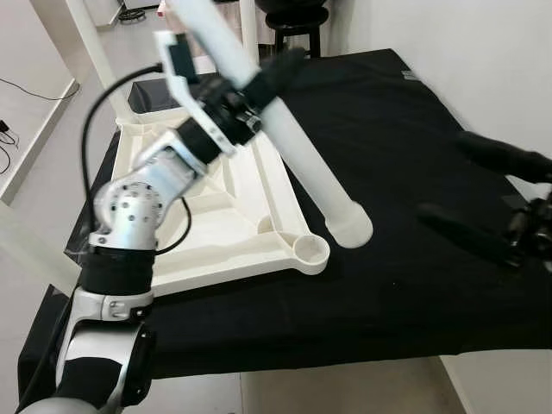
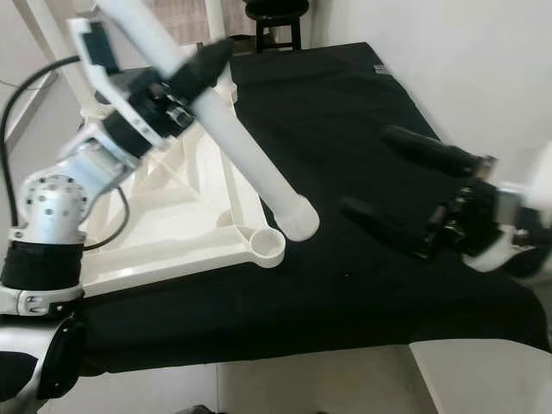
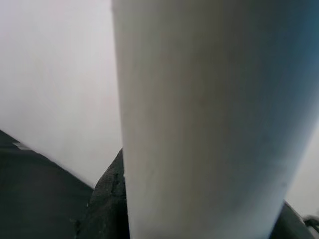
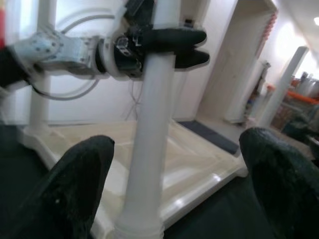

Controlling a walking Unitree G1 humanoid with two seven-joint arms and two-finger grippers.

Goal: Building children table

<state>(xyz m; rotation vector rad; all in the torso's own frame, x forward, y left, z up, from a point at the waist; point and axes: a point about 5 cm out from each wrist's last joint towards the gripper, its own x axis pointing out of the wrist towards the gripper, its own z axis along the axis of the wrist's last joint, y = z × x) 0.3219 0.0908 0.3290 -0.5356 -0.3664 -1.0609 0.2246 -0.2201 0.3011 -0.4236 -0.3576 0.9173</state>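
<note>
My left gripper (image 1: pixel 259 86) is clamped on the long white plastic table leg (image 1: pixel 297 155), its foot just beside the upturned white tabletop's corner socket (image 1: pixel 310 250). I'd straighten it first (right gripper (image 2: pixel 405 194) is moving, fingers apart).

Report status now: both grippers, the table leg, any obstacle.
Left gripper shut on white table leg, tilted, lower end beside corner socket of tabletop. Right gripper open, apart from leg. No obstacle at socket.

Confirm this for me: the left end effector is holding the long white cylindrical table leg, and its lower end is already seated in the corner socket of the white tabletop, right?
Not seated. In the left eye view the left end effector holds the long white cylindrical table leg, but its lower end hangs above the black cloth beside the white tabletop's corner socket.
</note>
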